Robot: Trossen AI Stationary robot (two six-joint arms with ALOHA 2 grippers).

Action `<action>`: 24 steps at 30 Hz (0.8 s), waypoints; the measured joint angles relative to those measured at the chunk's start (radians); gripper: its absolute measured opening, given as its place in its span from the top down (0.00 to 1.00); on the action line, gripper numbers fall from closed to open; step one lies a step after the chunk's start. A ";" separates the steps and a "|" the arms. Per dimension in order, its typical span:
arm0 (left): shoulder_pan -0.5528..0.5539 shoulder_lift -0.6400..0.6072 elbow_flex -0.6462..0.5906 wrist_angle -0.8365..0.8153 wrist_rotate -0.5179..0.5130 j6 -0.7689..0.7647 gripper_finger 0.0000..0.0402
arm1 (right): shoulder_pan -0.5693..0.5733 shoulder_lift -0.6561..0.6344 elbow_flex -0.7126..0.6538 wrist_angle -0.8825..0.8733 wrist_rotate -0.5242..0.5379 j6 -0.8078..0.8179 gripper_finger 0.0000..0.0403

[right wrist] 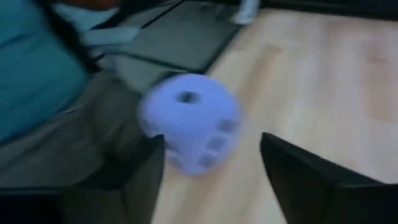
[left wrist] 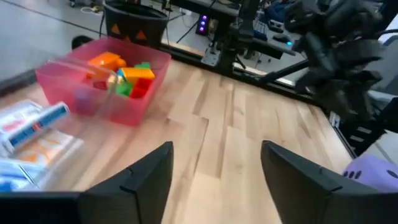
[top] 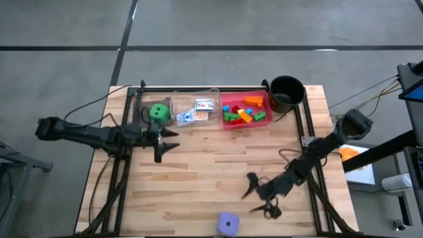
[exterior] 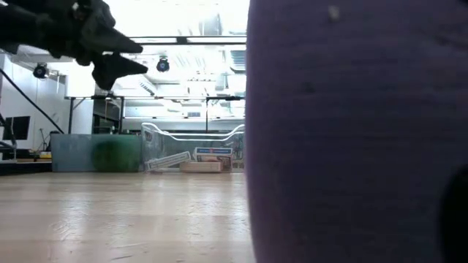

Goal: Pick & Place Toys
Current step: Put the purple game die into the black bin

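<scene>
A purple dice cube [top: 227,223] lies on the table at its near edge; it fills the low view's right half [exterior: 358,131] and shows in the right wrist view [right wrist: 193,121]. My right gripper [top: 259,196] is open, a little to the cube's right and farther in, touching nothing. A green dice cube [top: 158,112] sits in the grey tray [top: 147,106]. Printed cards [top: 203,104] lie in the clear tray, and bright bricks [top: 241,114] lie in the pink tray [top: 264,121]. My left gripper [top: 168,141] is open and empty, above the table just in front of the grey tray.
A round black pot [top: 287,91] stands at the far right corner, beside the pink tray. The three trays stand in a row along the far edge. A black frame rail runs along the table's far and side edges. Bare wood lies between the two grippers.
</scene>
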 joint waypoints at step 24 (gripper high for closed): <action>-0.094 0.000 -0.184 0.329 -0.093 -0.038 0.54 | -0.181 0.390 0.388 -0.255 -0.634 -0.068 0.96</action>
